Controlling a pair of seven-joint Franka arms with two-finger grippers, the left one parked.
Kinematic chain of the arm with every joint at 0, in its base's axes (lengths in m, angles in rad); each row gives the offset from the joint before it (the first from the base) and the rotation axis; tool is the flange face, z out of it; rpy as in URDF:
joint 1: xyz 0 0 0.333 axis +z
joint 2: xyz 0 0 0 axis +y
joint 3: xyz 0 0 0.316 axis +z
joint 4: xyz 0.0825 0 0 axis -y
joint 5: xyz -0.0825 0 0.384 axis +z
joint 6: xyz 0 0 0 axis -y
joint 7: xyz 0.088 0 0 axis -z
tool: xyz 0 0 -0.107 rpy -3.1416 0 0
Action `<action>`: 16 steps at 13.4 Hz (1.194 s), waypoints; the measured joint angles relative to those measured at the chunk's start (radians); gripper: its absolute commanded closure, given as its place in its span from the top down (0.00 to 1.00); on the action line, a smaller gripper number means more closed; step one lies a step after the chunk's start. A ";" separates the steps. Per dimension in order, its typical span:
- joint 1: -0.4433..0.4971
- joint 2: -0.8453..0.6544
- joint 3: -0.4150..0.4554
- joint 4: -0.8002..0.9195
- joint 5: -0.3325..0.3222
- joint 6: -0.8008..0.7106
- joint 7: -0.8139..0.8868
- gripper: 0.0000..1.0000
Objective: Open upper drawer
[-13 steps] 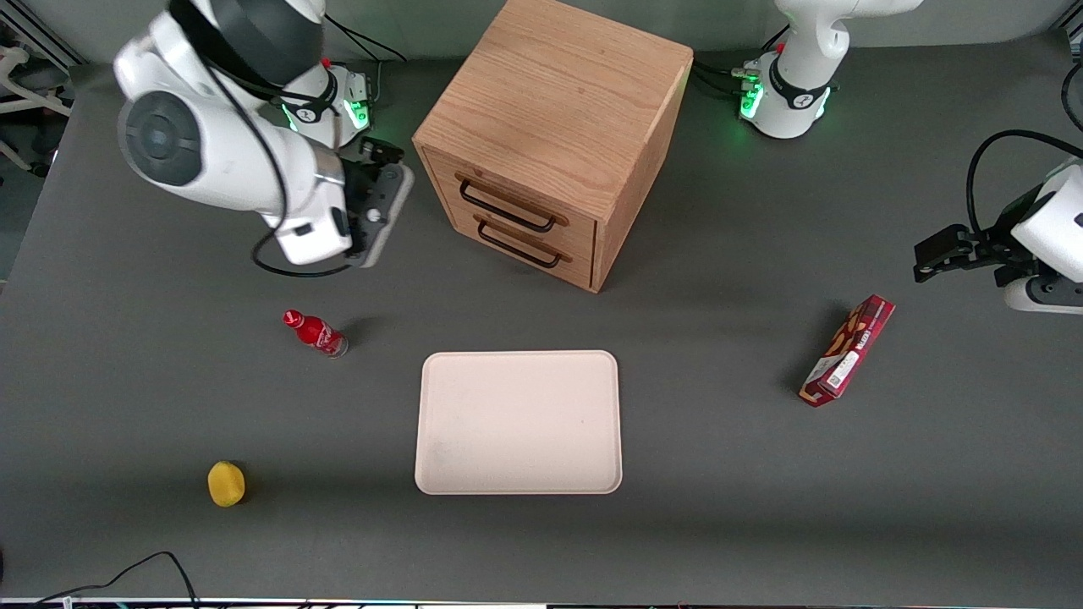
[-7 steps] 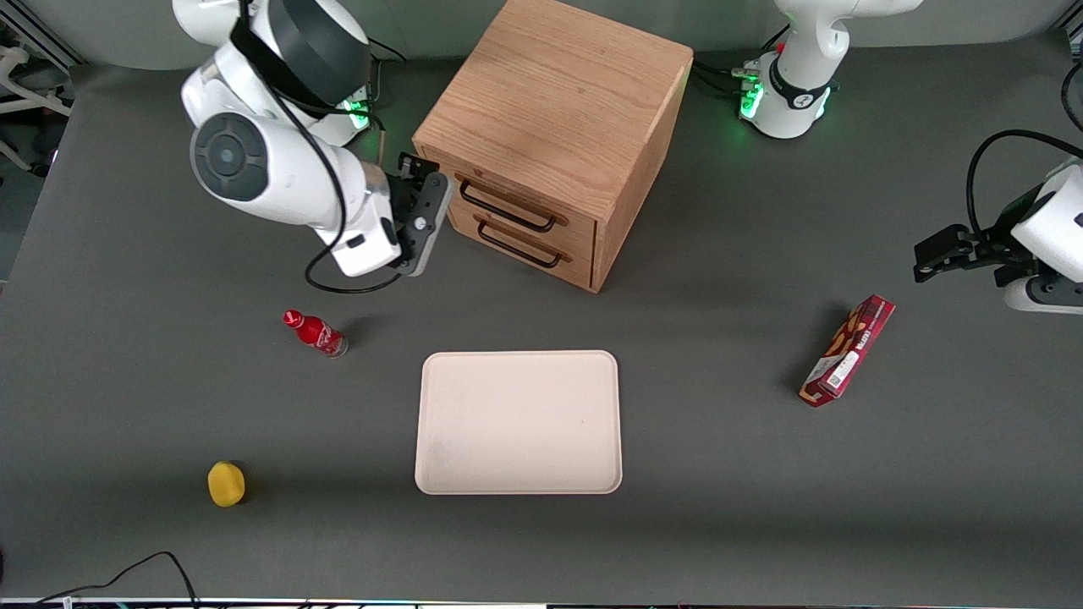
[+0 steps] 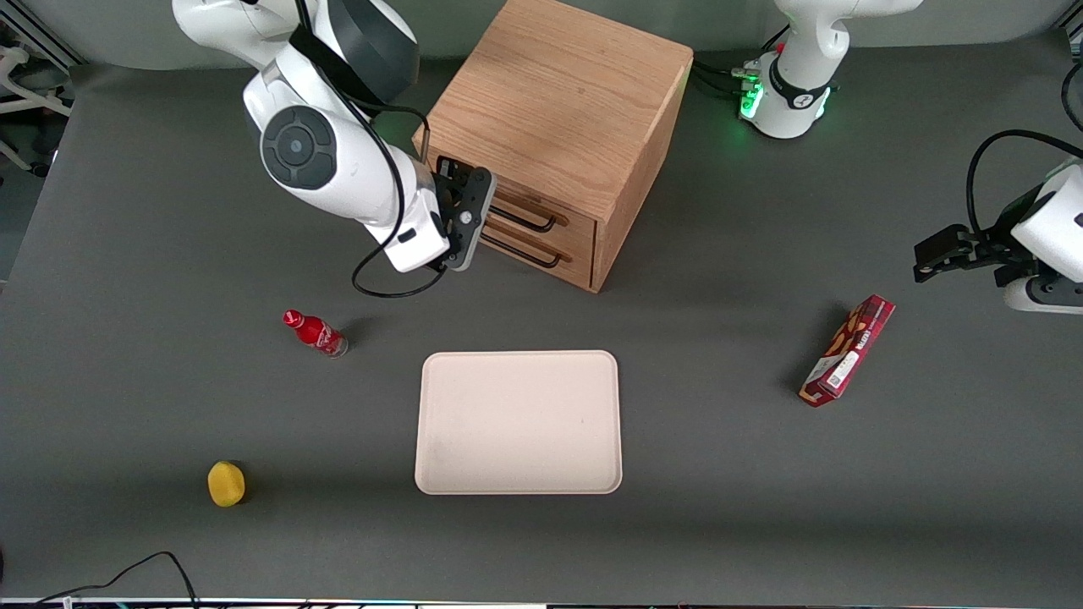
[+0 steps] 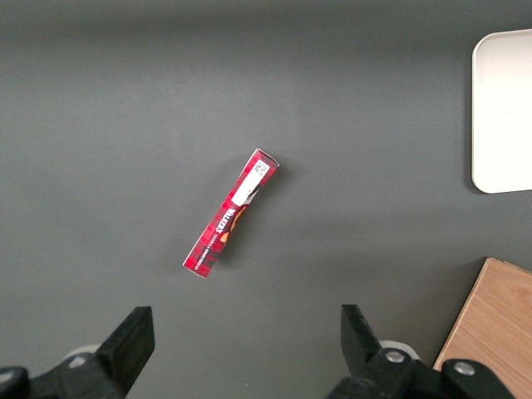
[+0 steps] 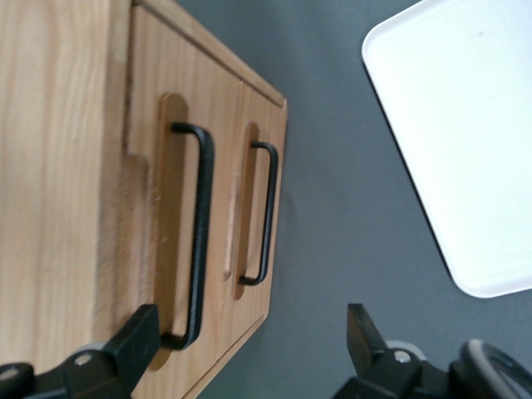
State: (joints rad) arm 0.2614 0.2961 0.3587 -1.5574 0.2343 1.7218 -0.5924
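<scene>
The gripper point(image 3: 470, 213) is held with fingers spread before the upper drawer point(image 3: 541, 208) — shut, its contents unseen — the tray point(image 3: 518, 421) at 6 o'clock.

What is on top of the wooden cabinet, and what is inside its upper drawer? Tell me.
Nothing lies on the cabinet top. The upper drawer is shut, so its inside is hidden. The gripper hangs open in front of the drawers, not touching the handle.
</scene>
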 measured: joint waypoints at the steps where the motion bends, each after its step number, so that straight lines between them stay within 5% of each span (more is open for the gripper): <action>1: 0.000 0.009 -0.001 0.000 -0.001 0.020 0.000 1.00; 16: 0.039 0.059 0.003 -0.055 0.005 0.123 0.040 1.00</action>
State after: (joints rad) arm 0.3007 0.3555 0.3622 -1.6121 0.2388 1.8451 -0.5519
